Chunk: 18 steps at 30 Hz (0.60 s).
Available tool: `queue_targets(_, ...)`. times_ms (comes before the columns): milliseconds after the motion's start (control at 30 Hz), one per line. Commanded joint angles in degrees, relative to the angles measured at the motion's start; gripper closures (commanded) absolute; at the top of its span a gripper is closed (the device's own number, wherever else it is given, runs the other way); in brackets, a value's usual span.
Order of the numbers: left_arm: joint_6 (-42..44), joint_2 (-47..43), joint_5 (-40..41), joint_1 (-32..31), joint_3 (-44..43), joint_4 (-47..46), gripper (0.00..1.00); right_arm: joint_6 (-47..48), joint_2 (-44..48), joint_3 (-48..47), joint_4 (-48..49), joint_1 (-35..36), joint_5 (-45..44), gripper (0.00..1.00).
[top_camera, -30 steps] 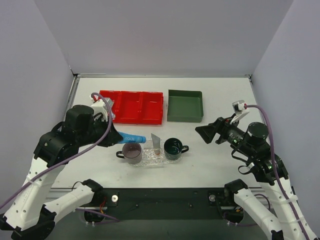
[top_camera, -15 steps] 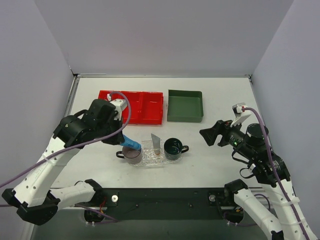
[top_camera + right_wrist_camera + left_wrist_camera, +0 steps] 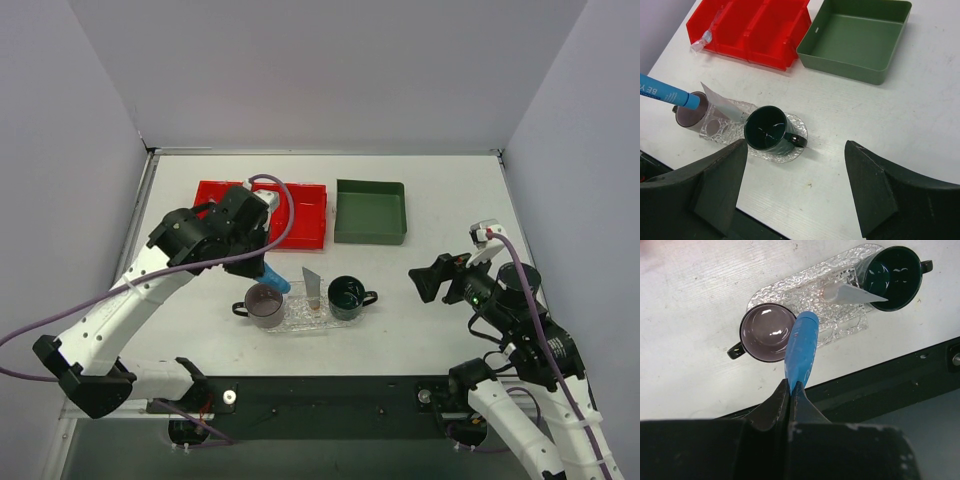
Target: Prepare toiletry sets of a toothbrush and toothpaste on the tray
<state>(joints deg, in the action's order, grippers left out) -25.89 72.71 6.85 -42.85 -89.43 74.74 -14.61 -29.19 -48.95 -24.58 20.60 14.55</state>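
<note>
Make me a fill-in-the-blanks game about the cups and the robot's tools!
1. The left tool is shut on a light-____ toothpaste tube.
2. The tray carries ____ cups: the purple cup and the dark green cup.
3. The right tool has its jaws ____, holding nothing.
4. The square bin beside the red bin is dark ____.

Missing words: blue; two; open; green.

- Slim light-blue plastic toothpaste tube: its rear end runs off the right wrist view's left edge, and in the left wrist view it is hidden between the pinched fingers of the left gripper (image 3: 791, 386).
- Small clear item (image 3: 702, 42) in the red three-compartment plastic bin (image 3: 760, 55): too small to identify.
</note>
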Motion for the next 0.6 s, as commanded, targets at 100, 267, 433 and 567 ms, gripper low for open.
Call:
queue_targets(100,-3.02,2.26,1.85,-1.71,-3.39,-2.58,1.00,2.13,1.15,0.70,0.58,-0.30,-2.59,0.27)
queue_targets(267,-3.64,3.58,1.94,-2.59,-2.51,-3.90,1.00,2.31,1.77,0.78,0.58,-0.39,-2.86,0.27)
queue_targets(433,-3.99,5.42,2.99,-3.55,-3.47,-4.25,1.00,2.31,2.47,0.96,0.58,-0.30,-3.03,0.27)
queue_targets(567,-4.17,6.30,3.69,-3.99,-3.47,-4.43,1.00,2.22,2.73,1.05,0.50,-0.30,-3.03,0.27)
